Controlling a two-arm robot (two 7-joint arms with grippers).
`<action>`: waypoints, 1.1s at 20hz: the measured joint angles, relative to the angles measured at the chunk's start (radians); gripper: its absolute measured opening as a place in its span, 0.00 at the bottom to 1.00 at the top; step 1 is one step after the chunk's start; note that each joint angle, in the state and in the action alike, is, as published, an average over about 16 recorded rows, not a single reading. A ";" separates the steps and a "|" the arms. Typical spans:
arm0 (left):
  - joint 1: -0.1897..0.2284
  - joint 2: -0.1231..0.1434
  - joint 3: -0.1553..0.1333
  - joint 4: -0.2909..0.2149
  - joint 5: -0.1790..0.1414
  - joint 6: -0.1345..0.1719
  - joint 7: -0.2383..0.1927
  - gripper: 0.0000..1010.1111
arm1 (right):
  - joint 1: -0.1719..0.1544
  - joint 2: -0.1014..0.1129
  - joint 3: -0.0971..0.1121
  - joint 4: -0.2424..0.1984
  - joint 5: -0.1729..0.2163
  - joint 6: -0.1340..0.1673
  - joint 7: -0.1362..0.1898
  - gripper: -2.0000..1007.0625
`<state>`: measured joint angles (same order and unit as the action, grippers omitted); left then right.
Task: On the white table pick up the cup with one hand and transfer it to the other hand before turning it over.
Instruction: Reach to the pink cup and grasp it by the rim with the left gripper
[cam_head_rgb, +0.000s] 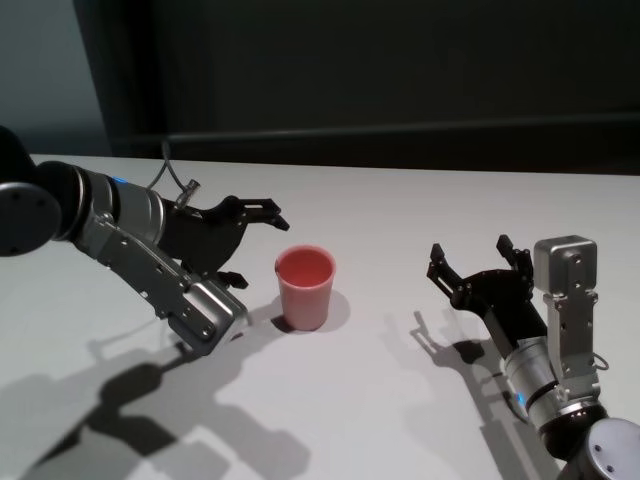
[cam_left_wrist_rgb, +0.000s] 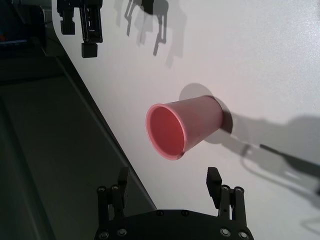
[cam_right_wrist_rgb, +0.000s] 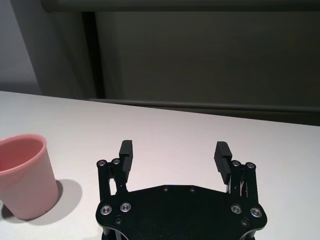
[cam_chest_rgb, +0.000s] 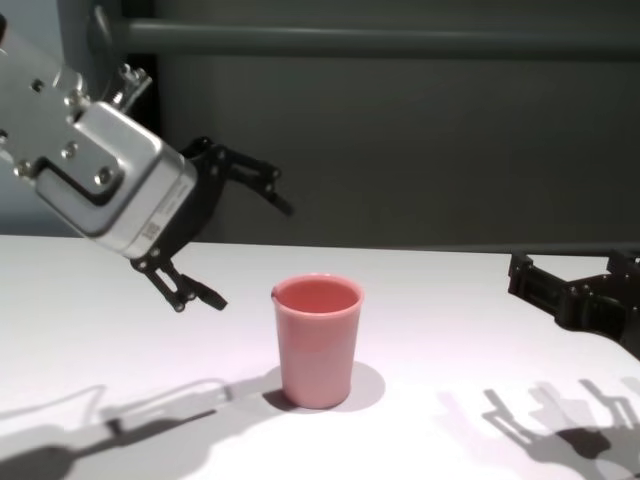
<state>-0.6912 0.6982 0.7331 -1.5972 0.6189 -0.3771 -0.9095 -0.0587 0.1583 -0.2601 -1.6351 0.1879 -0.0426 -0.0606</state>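
The salmon-pink cup (cam_head_rgb: 305, 288) stands upright, rim up, on the white table (cam_head_rgb: 400, 210), near its middle. My left gripper (cam_head_rgb: 258, 248) is open, just left of the cup and a little above the table, its fingers pointing at the cup without touching it. In the left wrist view the cup (cam_left_wrist_rgb: 187, 127) lies ahead of the open left gripper (cam_left_wrist_rgb: 168, 176). My right gripper (cam_head_rgb: 471, 250) is open and empty, well to the right of the cup, fingers pointing away from me. The cup (cam_right_wrist_rgb: 22, 182) shows off to the side in the right wrist view.
A dark wall runs behind the table's far edge (cam_head_rgb: 400, 165). Bare tabletop lies between the cup and the right gripper. Arm shadows fall on the near part of the table (cam_head_rgb: 150, 400).
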 joint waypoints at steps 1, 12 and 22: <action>-0.008 -0.004 0.008 0.005 0.002 -0.004 -0.008 0.99 | 0.000 0.000 0.000 0.000 0.000 0.000 0.000 1.00; -0.089 -0.050 0.092 0.069 0.022 -0.052 -0.078 0.99 | 0.000 0.000 0.000 0.000 0.000 0.000 0.000 1.00; -0.147 -0.096 0.161 0.129 0.037 -0.089 -0.120 0.99 | 0.000 0.000 0.000 0.000 0.000 0.000 0.000 1.00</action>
<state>-0.8379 0.6019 0.8942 -1.4680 0.6555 -0.4661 -1.0291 -0.0587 0.1583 -0.2601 -1.6351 0.1879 -0.0426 -0.0606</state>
